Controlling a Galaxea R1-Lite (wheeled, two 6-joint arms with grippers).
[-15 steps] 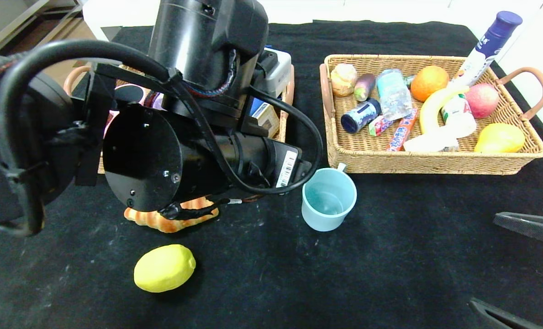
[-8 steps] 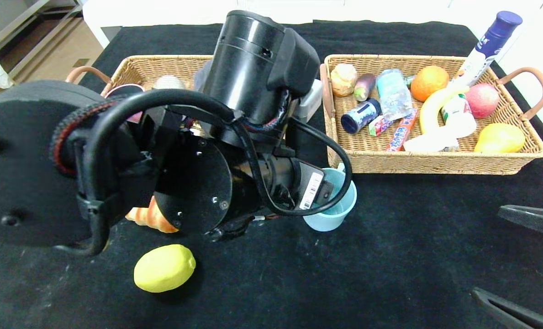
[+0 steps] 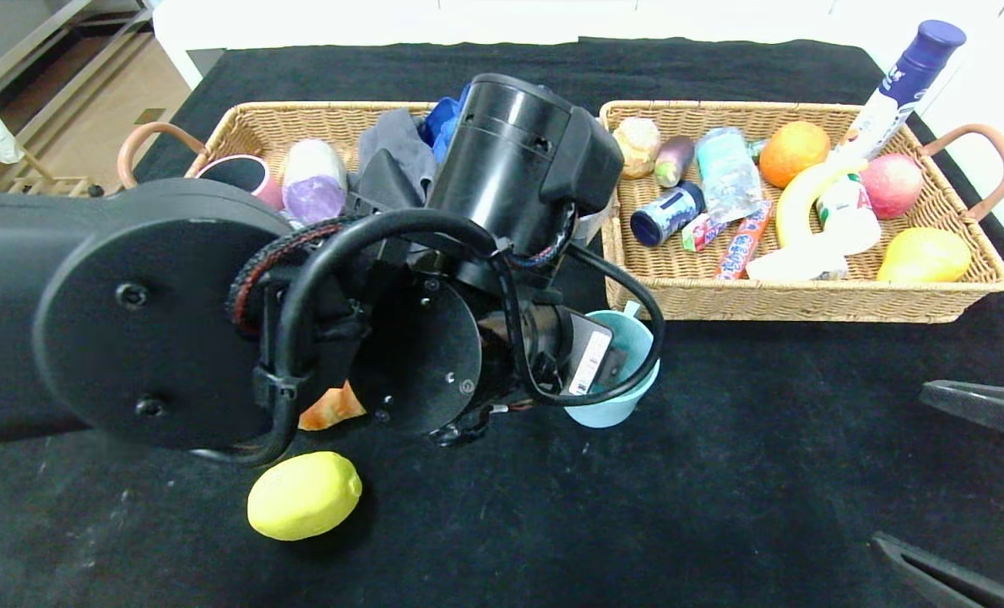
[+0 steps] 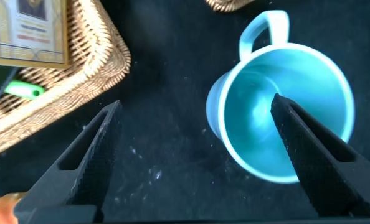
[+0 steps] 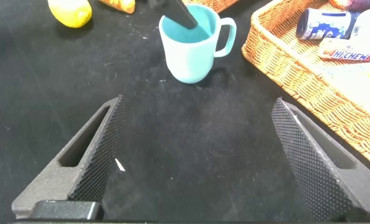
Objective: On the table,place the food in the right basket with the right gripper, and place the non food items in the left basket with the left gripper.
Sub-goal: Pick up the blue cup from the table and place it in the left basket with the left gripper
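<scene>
Left wrist view: left end effector (image 4: 191, 149) spread wide at the pale blue mug (image 4: 281, 115), one finger (image 4: 309, 146) inside the cup, the other finger outside over the black cloth; nothing gripped.
Mug: upright on the table (image 3: 721, 473), just in front of the right basket (image 3: 805, 300).
Left basket (image 3: 248, 127): holds a purple roll (image 3: 313, 181) and other items, partly hidden by the arm.
Lemon (image 3: 303, 495): on the table, near edge.
Croissant (image 3: 330, 408): mostly hidden under the left arm.
Right end effector (image 5: 191, 162): wide apart, empty, high over bare cloth at the right.
</scene>
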